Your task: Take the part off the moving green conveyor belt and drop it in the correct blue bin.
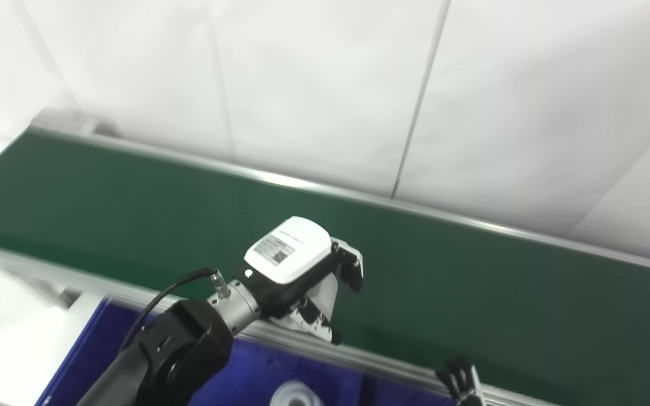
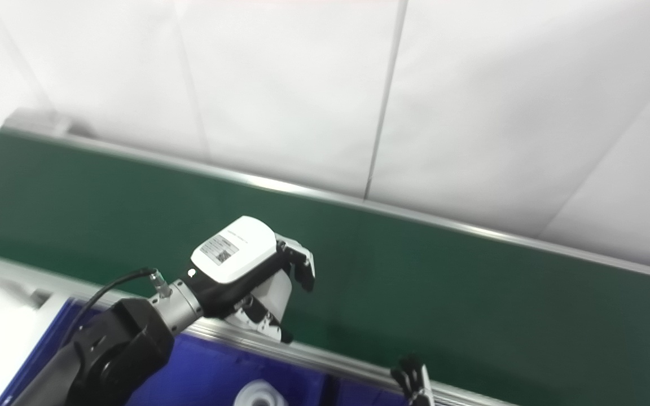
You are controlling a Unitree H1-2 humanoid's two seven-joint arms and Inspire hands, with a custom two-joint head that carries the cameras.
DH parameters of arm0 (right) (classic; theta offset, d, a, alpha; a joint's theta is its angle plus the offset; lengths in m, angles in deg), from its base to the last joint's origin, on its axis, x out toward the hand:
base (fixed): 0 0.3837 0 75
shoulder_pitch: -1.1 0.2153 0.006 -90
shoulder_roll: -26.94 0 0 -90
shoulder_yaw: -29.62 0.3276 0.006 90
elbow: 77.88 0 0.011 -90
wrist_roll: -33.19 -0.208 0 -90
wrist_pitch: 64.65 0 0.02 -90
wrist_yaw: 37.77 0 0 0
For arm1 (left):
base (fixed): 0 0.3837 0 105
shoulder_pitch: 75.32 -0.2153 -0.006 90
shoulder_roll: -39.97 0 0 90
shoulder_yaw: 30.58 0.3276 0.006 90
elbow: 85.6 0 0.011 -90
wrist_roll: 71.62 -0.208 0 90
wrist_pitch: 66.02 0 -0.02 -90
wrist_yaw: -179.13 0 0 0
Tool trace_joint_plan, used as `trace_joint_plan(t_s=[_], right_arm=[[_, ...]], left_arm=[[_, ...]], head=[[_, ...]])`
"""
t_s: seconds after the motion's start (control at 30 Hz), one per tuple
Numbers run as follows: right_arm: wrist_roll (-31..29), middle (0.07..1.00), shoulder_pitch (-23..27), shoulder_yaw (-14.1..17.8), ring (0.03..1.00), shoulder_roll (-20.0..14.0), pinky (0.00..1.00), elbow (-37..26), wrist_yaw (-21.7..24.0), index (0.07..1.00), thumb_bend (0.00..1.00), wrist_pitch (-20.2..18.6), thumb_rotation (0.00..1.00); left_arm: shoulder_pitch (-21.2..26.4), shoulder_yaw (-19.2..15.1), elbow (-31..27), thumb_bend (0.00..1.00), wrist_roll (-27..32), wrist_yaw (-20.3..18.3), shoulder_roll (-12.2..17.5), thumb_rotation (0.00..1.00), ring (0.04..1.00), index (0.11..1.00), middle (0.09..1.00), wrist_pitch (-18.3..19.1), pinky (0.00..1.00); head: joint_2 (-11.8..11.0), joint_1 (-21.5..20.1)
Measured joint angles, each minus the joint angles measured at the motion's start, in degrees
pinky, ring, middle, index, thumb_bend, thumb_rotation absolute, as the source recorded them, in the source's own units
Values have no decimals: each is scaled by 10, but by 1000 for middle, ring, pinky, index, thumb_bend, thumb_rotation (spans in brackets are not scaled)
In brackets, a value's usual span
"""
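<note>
My left hand [image 1: 302, 276] hangs over the near edge of the green conveyor belt [image 1: 471, 293], white back facing up. Its dark fingers [image 1: 350, 265] curl down against the thumb, around what looks like a pale white part [image 1: 325, 290], mostly hidden by the hand. No loose part shows on the belt. Below the near rail lies the blue bin [image 1: 235, 372], holding a white round part [image 1: 297, 396] at the bottom edge. Only the dark fingertips of my right hand [image 1: 460, 383] show at the bottom edge; they point up, apart, and hold nothing.
A metal rail [image 1: 392, 369] runs along the belt's near side and another along its far side [image 1: 302, 183]. White wall panels stand behind the belt. A white surface [image 1: 14, 332] lies at the lower left, beside the bin.
</note>
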Motion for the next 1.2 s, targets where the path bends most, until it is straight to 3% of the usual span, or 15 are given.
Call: trace_joint_plan(t_s=[0.17,0.3,0.4,0.5,0.63,0.9,1.07,1.13,1.17,1.2], right_arm=[[-20,962,3,12,926,-10,953,-23,14,1000,848,-22,1000],[-34,951,10,23,919,-23,958,-31,25,1000,846,-34,1000],[-42,944,13,32,915,-31,968,-39,33,998,839,-50,979],[-55,940,17,38,909,-37,951,-45,37,990,829,-53,957],[-66,937,18,43,909,-42,951,-45,38,989,828,-55,936],[-75,934,19,45,905,-44,940,-45,47,982,829,-60,930],[-75,934,19,46,905,-42,945,-45,48,982,826,-62,926],[-75,934,19,46,906,-42,949,-45,48,981,826,-62,921],[-75,935,19,46,908,-42,953,-45,48,983,829,-62,921],[-75,935,19,46,909,-42,953,-45,48,983,830,-63,922]], left_arm=[[-90,0,-16,471,-8,-1,-23,0,444,492,551,0,326],[-132,1,-15,471,-22,11,-35,0,444,499,542,-7,325],[-158,4,-9,474,-27,39,-42,0,449,495,532,-26,344],[-178,7,31,473,-29,97,-46,0,463,487,537,-55,339],[-197,5,53,473,-40,120,-52,0,455,510,526,-58,330],[-198,-15,55,475,-51,114,-56,0,464,496,521,-45,356],[-201,-25,71,474,-57,133,-59,0,485,481,538,-46,366],[-202,-24,74,512,-78,157,-59,47,628,492,662,-50,553],[-202,-23,75,765,-96,168,-58,195,730,610,741,-51,684],[-203,-21,77,861,-116,177,-58,265,776,658,777,-51,746]], head=[[22,21],[36,39],[43,46],[47,49],[49,63],[49,62],[49,60],[49,60],[49,60],[48,59]])
